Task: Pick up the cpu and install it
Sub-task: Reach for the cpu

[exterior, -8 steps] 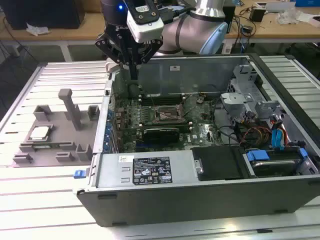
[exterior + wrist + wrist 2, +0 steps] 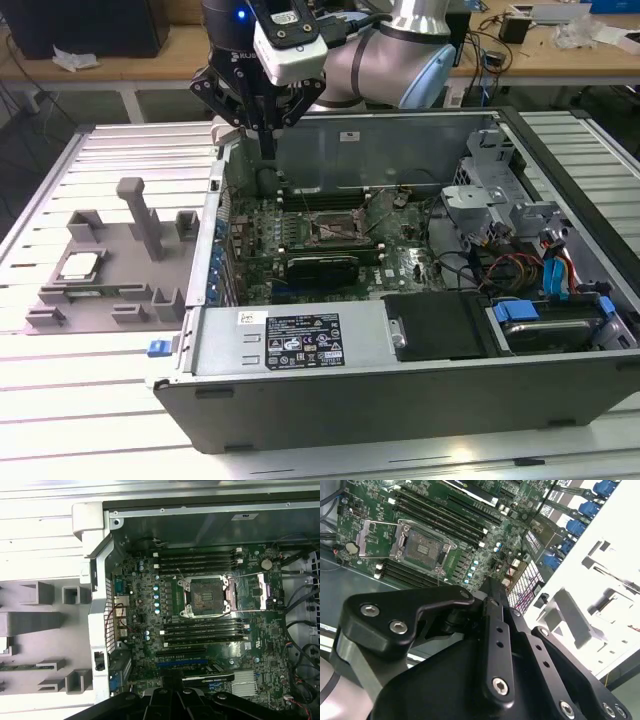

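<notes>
The cpu point(image 2: 80, 265), a small silvery square chip, lies in a recess at the left end of the grey tray point(image 2: 120, 295), on the exterior view's left. My gripper point(image 2: 268, 148) hangs above the rear left corner of the open computer case, well away from the cpu and higher than it. Its black fingers are shut with nothing between them, as the second wrist view point(image 2: 490, 586) also shows. On the green motherboard the metal-framed socket point(image 2: 335, 232) stands open with a dark centre, seen in both wrist views point(image 2: 207, 596) point(image 2: 420, 545).
The open case point(image 2: 300, 345) has metal walls around the board. A long black card point(image 2: 320, 268) lies just in front of the socket. Memory slots point(image 2: 200, 560) flank the socket. Drive cages and cables point(image 2: 520, 250) fill the case's right side. An upright grey post point(image 2: 140, 215) rises from the tray.
</notes>
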### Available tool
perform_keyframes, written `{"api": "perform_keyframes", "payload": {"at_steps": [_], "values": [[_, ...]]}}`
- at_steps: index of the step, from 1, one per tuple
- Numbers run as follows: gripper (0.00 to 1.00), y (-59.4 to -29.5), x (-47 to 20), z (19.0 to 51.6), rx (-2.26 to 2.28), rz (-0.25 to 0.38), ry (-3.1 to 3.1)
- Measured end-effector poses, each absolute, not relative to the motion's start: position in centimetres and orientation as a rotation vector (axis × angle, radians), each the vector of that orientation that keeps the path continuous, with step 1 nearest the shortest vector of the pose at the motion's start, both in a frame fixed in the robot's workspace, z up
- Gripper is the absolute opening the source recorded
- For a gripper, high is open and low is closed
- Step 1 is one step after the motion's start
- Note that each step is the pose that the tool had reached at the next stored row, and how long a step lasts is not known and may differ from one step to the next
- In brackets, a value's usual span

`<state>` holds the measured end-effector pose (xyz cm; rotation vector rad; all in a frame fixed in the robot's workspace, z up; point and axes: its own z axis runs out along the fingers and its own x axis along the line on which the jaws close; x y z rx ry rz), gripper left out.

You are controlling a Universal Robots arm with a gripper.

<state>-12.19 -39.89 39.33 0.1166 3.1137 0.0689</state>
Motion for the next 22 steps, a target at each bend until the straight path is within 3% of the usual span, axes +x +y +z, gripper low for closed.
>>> {"api": "perform_keyframes", "payload": {"at_steps": [22], "values": [[0.11, -39.9, -16.0, 39.3, 0.117, 0.069, 3.112]]}}
